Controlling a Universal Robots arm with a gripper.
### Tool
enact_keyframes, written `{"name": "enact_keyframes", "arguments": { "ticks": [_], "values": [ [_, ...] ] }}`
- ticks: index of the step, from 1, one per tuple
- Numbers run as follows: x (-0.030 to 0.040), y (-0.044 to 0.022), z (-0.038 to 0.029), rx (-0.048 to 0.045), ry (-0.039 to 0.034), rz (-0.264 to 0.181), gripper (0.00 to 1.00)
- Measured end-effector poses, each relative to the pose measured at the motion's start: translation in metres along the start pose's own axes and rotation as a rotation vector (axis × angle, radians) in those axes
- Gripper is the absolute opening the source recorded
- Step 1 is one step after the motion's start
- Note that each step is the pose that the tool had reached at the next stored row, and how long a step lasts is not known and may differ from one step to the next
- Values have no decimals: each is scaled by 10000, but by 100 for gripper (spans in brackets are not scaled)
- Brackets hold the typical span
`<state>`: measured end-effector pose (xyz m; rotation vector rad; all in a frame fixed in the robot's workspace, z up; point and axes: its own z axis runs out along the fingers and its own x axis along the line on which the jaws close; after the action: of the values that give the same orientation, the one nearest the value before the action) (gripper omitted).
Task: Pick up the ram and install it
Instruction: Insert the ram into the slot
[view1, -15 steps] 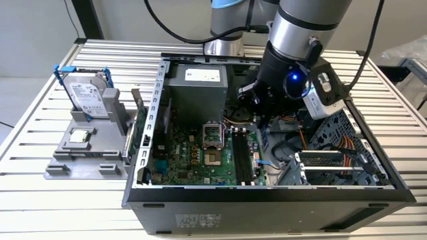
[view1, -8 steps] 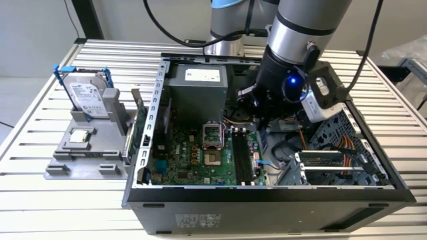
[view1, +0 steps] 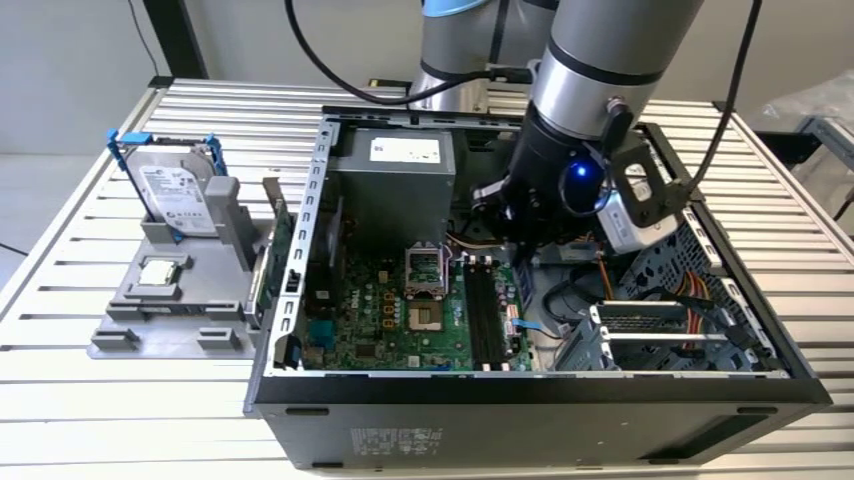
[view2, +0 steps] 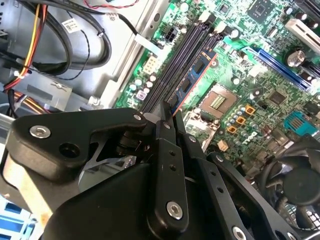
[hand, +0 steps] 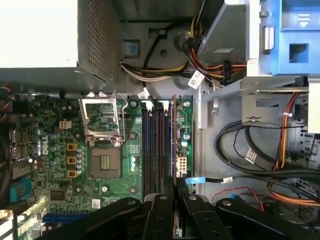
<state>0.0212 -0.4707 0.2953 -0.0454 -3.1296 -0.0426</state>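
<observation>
In the exterior view's left, a boxy silver-labelled hard drive in a blue frame (view1: 174, 190) stands in a grey holder (view1: 160, 305) on the slatted metal tabletop (view1: 54, 390). To its right lies the open black computer case (view1: 534, 410), with its green motherboard (view1: 380, 320) exposed. Above the long black memory slots (view1: 483, 315), the gripper (view1: 523, 235) is pinched narrow on the ram (view2: 197, 70), a thin dark stick with a row of chips. The ram is held on edge. Its long axis runs parallel to the slots, straight out from the fingertips. Whether it is seated cannot be told.

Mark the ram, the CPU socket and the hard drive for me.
the ram (view2: 193, 75), second wrist view, middle of its flat side.
CPU socket (hand: 105, 162), first wrist view, centre of its contact grid.
hard drive (view1: 176, 190), exterior view, middle of its labelled face.
</observation>
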Motion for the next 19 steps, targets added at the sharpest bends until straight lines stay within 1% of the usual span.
{"name": "enact_keyframes", "arguments": {
  "ticks": [6, 14, 19],
  "values": [
    [31, -17, 41, 0, 0, -11, 0],
    [32, -18, 52, 1, -2, -10, 0],
    [32, -20, 94, -1, -2, -11, 0]
  ]
}}
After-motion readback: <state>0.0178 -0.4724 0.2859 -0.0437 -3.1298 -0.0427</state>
